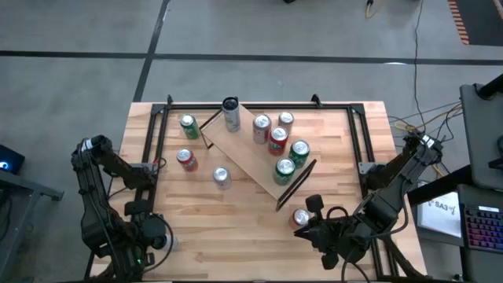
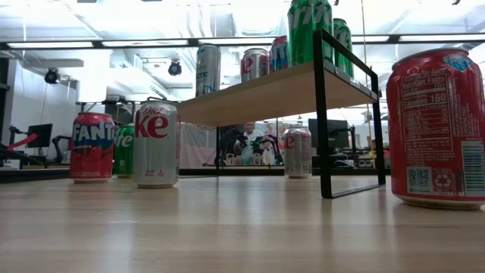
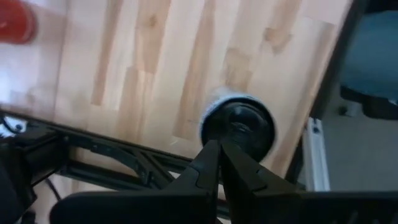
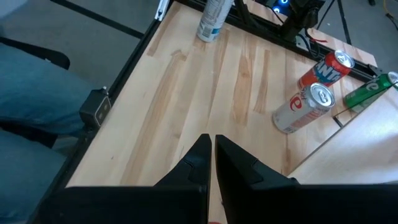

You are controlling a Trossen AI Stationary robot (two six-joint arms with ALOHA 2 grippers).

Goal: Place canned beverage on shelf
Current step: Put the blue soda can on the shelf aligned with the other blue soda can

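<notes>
A: From overhead, the shelf (image 1: 253, 154), a pale wood board with thin black end frames, sits slanted across the plank worktop (image 1: 236, 220). Five cans stand on it, red, silver and green.

B: And the loose ones? A red can (image 1: 301, 217) stands off the shelf's near end, just beside the right pincer (image 1: 313, 233), whose arm is held well above the worktop.

A: Level view now: that glossy red can (image 2: 436, 127) looms large, and a Fanta can (image 2: 92, 146) and a Diet Coke can (image 2: 155, 144) stand upright on the wood.

B: Left wrist: the left pincer (image 3: 219, 154) has its dark fingers pressed together on nothing, over a round dark-topped object I can't name.

A: Right wrist: fingers likewise closed and empty, with the Diet Coke can (image 4: 303, 107) and Fanta can (image 4: 325, 69) ahead.
</notes>
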